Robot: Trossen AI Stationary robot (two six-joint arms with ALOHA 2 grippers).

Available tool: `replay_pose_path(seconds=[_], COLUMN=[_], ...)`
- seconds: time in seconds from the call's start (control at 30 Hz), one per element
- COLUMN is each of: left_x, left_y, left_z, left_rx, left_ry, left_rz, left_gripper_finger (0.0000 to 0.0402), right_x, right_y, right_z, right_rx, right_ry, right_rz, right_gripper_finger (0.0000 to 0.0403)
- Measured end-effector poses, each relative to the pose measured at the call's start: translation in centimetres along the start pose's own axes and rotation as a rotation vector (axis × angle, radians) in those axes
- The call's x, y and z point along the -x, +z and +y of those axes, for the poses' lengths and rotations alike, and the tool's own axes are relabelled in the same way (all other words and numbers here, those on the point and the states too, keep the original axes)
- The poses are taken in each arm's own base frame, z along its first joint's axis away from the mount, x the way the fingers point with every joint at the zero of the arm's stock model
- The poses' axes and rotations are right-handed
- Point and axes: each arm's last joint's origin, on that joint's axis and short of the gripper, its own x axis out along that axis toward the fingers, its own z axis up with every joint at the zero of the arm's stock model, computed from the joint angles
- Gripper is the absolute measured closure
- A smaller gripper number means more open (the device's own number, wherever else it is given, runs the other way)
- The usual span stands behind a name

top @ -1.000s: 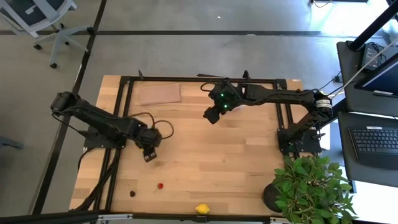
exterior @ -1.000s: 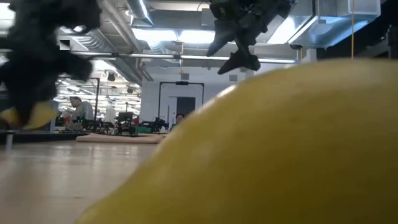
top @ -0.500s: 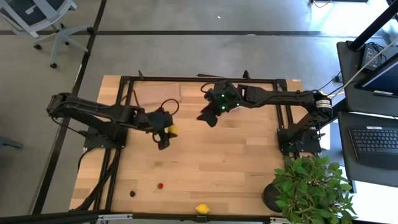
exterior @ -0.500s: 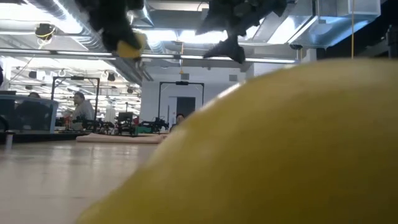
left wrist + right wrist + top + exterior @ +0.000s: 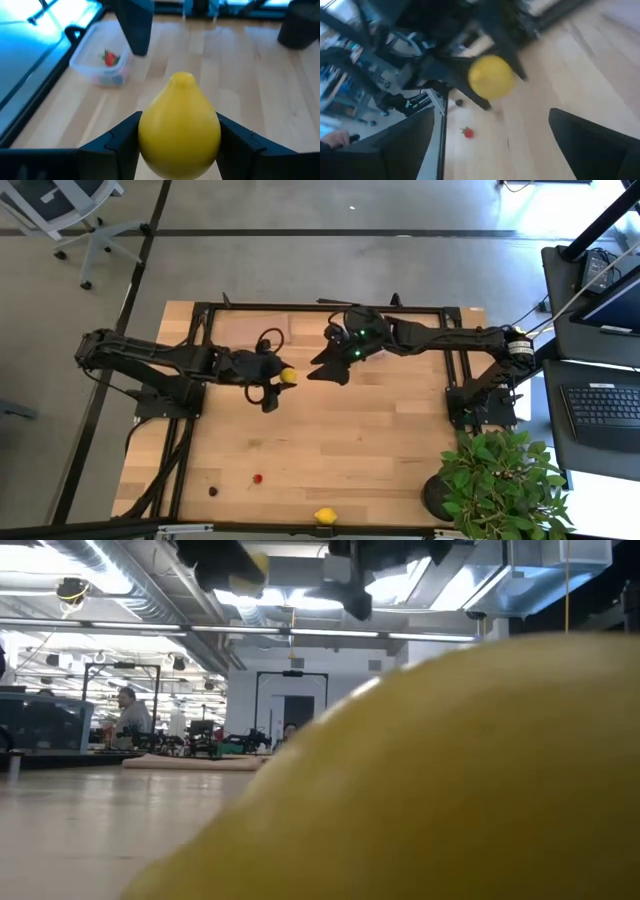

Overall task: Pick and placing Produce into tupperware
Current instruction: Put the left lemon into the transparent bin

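My left gripper (image 5: 179, 137) (image 5: 276, 383) is shut on a yellow lemon (image 5: 179, 120) (image 5: 287, 376), held above the table's middle. The clear tupperware (image 5: 100, 62) stands on the table beyond it with a red strawberry (image 5: 110, 57) inside; in the high view my right arm mostly covers it. My right gripper (image 5: 330, 368) (image 5: 490, 150) hangs open in the air between lemon and tub, touching nothing. A second lemon (image 5: 325, 516) lies at the near edge and fills the low view (image 5: 430, 780). A red strawberry (image 5: 257, 478) and a dark berry (image 5: 213, 491) lie near it. My left gripper pinches the lemon across its wide middle (image 5: 145, 135), one finger (image 5: 117, 145) on each side. The lemon's pointed tip (image 5: 182, 76) faces forward, away from the wrist. The fingers come roughly level from the table's left. The lemon is lifted clear of the table.
A flat brown sheet (image 5: 250, 330) lies at the far left of the table. A green potted plant (image 5: 495, 475) stands at the near right corner. A black frame (image 5: 205, 315) runs around the tabletop. Bare wood (image 5: 380, 450) spreads across the near right half.
My left gripper has gone from low over the table at the left, where it had the lemon, up and toward the right and far side, nearer the tub. The lemon has been lifted clear with it.
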Motion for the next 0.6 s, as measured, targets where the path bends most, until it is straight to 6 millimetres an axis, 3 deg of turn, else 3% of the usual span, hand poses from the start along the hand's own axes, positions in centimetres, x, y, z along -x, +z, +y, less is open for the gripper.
replay_pose_path(seconds=[0.27,0.6], left_x=[0.1,0.1], left_y=[1.2,1.2], left_z=[-0.1,-0.1], left_rx=[0.002,-0.009], left_ry=[-0.012,-0.003], left_rz=[-0.118,-0.121], left_gripper_finger=[0.0203,0.0201], right_x=[-0.9,-1.1], right_y=[-0.4,-0.8], right_z=[2.9,3.4], right_rx=[0.259,0.262], right_ry=[0.119,0.152], right_rz=[-0.067,-0.047], right_gripper_finger=[0.0011,0.0010])
